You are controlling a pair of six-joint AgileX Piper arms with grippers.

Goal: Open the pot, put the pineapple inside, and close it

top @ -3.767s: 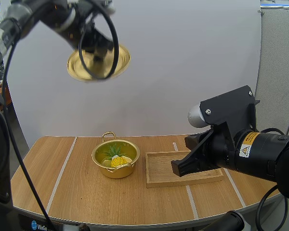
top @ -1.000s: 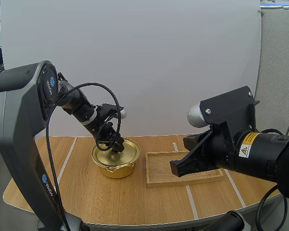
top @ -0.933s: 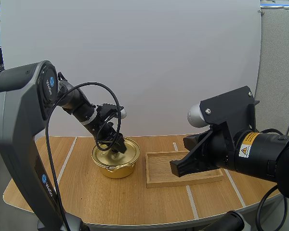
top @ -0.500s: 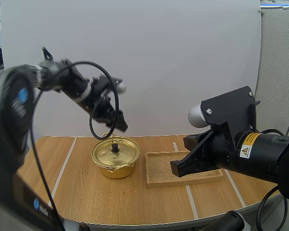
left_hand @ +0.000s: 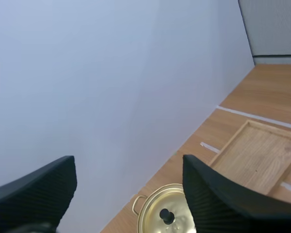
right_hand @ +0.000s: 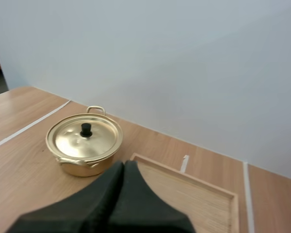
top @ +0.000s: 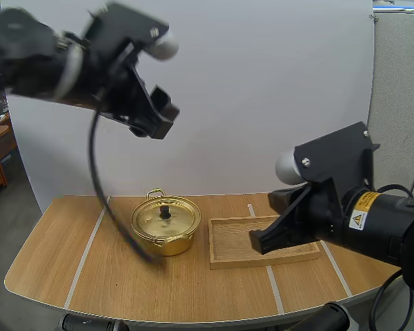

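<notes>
High view: left gripper (top: 157, 117) hangs high over table (top: 124, 289), well above pot (top: 167, 238) & a bit to pot's left. Nothing in it, touching nothing. Left wrist view: its 2 fingers (left_hand: 34, 194) stand wide apart, ribbed faces turned to each other, empty gap btwn them. Pot shows far below thru that gap, closer to one finger. Tray (left_hand: 254, 155) lies beyond that finger, off to the side.

Pot: gold, sits on table approx mid-width, w/ lid (top: 165, 219) on & seated flat, black knob (top: 165, 211) upright at lid centre. Loop handle (top: 156, 194) on the side away from both arms. Whatever's inside is hidden by lid, can't tell.

Right gripper (top: 260, 241): well above the wooden tray, at the tray's end nearer pot. Pot is near, to gripper's left & slightly ahead, not touching. Right wrist view: fingers lie together as one dark wedge, holding nothing. Wedge tip sits by tray corner closest to pot; pot ahead-left of tip, rest of tray ahead-right.

Pot & tray sit side by side, apart w/ a small gap. White tape line (top: 86, 252) runs across table on pot's other side, below & left of left gripper.
</notes>
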